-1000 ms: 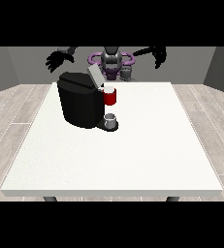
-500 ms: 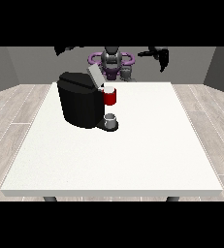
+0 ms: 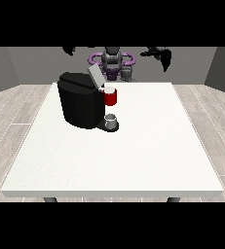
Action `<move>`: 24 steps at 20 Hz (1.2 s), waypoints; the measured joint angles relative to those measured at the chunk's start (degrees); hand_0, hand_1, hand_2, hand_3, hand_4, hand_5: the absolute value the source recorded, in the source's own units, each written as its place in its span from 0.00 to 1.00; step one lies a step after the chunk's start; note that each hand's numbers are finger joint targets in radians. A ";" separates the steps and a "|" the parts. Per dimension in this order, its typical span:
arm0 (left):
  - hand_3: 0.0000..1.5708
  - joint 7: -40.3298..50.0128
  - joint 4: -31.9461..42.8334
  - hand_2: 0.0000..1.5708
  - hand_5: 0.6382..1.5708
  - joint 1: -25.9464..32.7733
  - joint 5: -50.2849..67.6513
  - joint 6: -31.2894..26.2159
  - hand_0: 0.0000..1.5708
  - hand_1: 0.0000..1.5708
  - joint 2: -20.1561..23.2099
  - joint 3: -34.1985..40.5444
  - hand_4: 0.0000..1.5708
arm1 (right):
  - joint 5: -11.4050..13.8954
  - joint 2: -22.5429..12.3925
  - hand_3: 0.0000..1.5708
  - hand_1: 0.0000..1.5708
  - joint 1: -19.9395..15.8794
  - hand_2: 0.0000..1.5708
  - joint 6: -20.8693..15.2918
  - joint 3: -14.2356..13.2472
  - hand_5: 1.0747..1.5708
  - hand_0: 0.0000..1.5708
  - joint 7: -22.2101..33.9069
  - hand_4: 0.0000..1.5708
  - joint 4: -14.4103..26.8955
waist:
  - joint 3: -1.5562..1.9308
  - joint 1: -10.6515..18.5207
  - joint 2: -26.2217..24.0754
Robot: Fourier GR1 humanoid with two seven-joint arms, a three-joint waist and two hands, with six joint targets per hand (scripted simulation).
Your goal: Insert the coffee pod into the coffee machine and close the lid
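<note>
Because the coffee pod [image 3: 127, 73] looked small and light, pinching its sides seemed best; the hand at the view's right [image 3: 163, 57] held nothing, fingers hanging loose.

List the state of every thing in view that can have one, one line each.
Black coffee machine: upright on the white table, grey lid raised open.
Red part at the machine's head: exposed below the open lid.
Small grey cup: upright on the machine's base.
Hand at the view's right: raised above the table's far edge, holding nothing.
Hand at the view's left: raised, partly cut off, fingers unclear.
</note>
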 measured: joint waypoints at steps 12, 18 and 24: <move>0.00 4.58 -14.14 0.00 1.00 7.45 5.35 2.04 0.00 0.00 -0.50 -5.41 0.00 | 0.32 1.83 0.00 0.00 -7.97 0.00 0.71 -0.76 1.00 0.00 -0.23 0.00 6.32 | 0.01 1.15 6.56; 0.00 4.89 -18.42 0.00 1.00 8.63 6.05 3.81 0.00 0.00 0.18 -6.43 0.00 | -0.98 0.62 0.00 0.00 -11.79 0.00 3.14 -3.04 1.00 0.00 -2.83 0.00 11.31 | 0.01 0.19 10.56; 0.00 5.24 -21.05 0.00 1.00 10.55 7.70 4.26 0.00 0.00 1.86 -6.28 0.00 | 0.20 0.97 0.00 0.00 -14.63 0.00 3.24 -2.46 1.00 0.00 -2.18 0.00 13.88 | 0.00 -0.64 11.51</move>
